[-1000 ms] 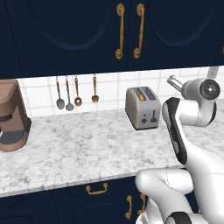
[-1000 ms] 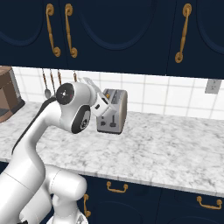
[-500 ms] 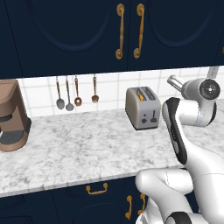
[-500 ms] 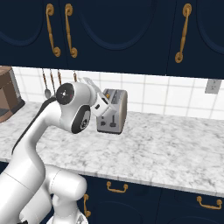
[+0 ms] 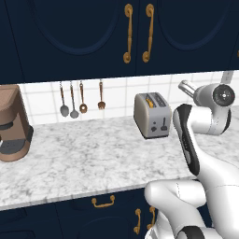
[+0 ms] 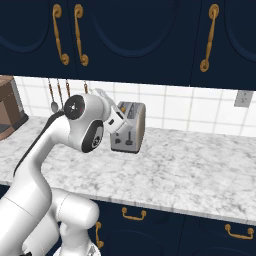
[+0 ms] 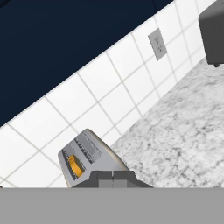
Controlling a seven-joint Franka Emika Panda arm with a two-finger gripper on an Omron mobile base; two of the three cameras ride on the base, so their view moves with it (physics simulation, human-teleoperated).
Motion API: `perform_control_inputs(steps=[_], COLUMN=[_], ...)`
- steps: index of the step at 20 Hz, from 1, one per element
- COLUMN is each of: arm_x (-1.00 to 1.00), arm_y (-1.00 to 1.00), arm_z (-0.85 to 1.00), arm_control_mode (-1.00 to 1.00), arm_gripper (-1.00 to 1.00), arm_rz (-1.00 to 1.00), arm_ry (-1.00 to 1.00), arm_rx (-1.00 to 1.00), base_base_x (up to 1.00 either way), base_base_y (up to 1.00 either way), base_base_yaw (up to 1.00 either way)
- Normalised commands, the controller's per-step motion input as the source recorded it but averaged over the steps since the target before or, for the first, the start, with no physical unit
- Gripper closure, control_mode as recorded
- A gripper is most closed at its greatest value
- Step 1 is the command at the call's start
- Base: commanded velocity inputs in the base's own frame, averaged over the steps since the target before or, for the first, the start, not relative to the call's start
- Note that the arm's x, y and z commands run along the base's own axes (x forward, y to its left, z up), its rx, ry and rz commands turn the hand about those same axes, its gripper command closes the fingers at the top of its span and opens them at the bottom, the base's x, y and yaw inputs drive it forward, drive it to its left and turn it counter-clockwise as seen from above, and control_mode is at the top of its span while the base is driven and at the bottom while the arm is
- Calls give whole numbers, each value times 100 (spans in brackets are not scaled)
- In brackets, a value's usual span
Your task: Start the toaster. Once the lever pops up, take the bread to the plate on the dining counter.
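Note:
The grey-silver toaster (image 5: 151,114) stands on the marble worktop by the tiled wall. The bread (image 5: 149,100) sits down in one slot, only its orange-tan top edge showing. The black lever (image 5: 164,124) sits on the narrow front face beside a round knob. My gripper (image 5: 183,85) hangs just right of the toaster and a little above it, shut with nothing in it. In the hand view the shut fingertips (image 7: 113,177) sit over the toaster (image 7: 89,157), with the bread (image 7: 75,166) showing in its slot. The plate and the dining counter are out of view.
A brown coffee machine (image 5: 11,123) stands at the worktop's left end. Several utensils (image 5: 79,100) hang on the wall. A black toaster oven (image 7: 214,30) stands farther along the counter, past a wall outlet (image 7: 157,43). Navy cabinets hang overhead.

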Motion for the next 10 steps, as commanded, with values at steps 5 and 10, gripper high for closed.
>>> perform_control_inputs(steps=[5, 10], arm_x=[0, 0], arm_y=[0, 0], arm_z=[0, 0], arm_control_mode=[-100, -100], arm_gripper=[100, 100], arm_rz=[0, 0], arm_ry=[0, 0], arm_rx=[0, 0], base_base_x=[0, 0], base_base_y=[0, 0], base_base_yaw=[0, 0])
